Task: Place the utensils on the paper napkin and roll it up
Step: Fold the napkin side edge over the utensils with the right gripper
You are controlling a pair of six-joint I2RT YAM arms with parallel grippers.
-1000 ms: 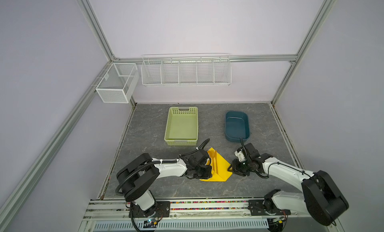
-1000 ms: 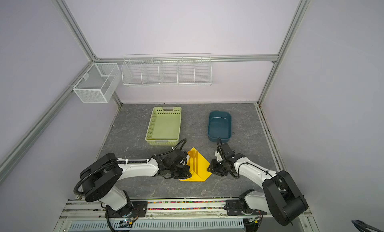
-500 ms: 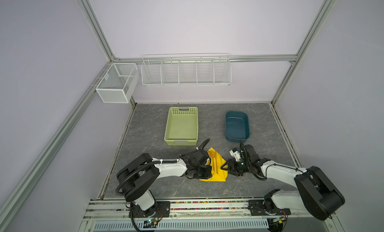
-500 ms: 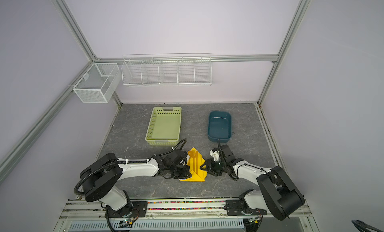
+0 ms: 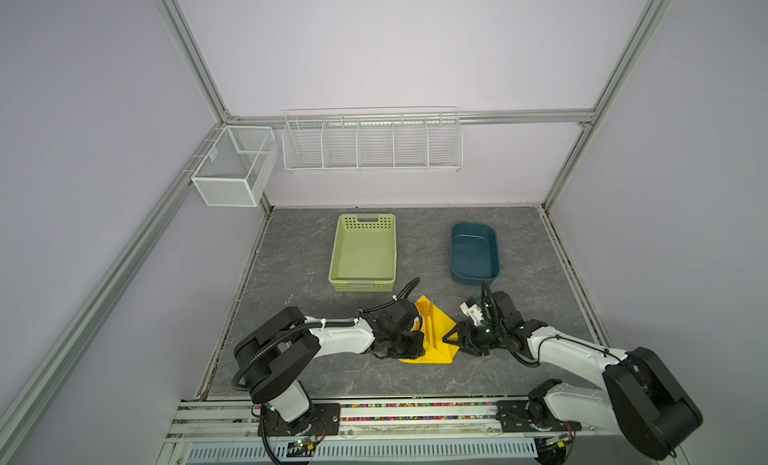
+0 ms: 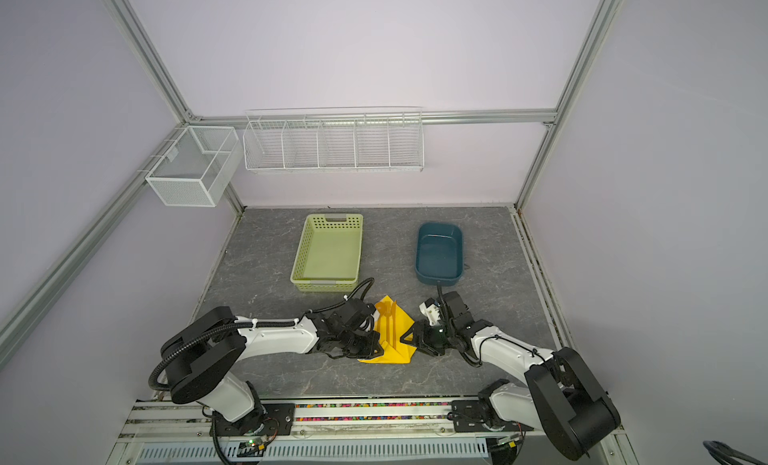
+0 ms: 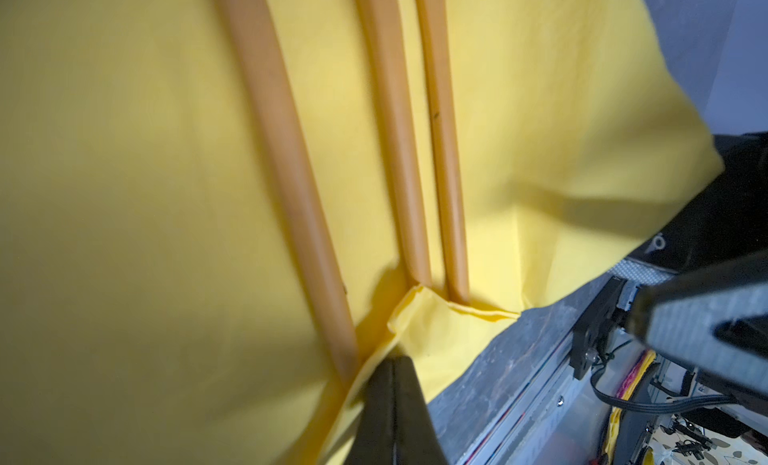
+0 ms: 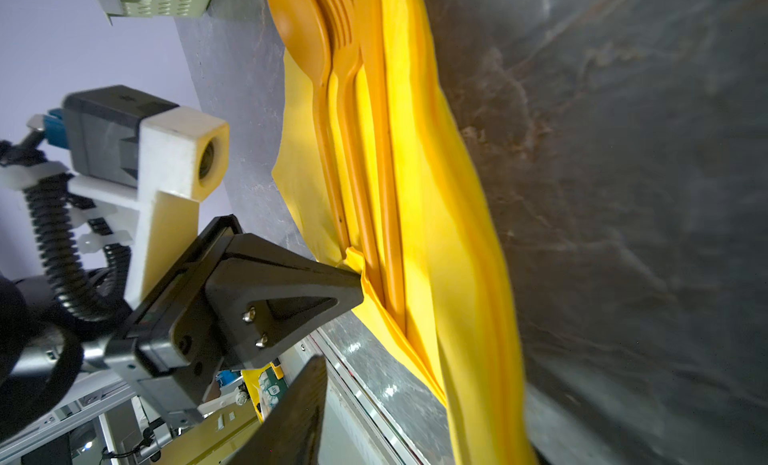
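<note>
Against the left hand [image 8: 357, 281] lies the paper napkin [image 8: 442, 213].

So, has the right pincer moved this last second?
Yes, the right pincer went left, toward the napkin: now below the left edge of the tub, not its middle.

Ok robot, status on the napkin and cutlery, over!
Left gripper shut on paper napkin fold; right gripper open by its raised edge. Utensils side by side on napkin, not rolled yet. Green basket, blue tub stand apart.
</note>
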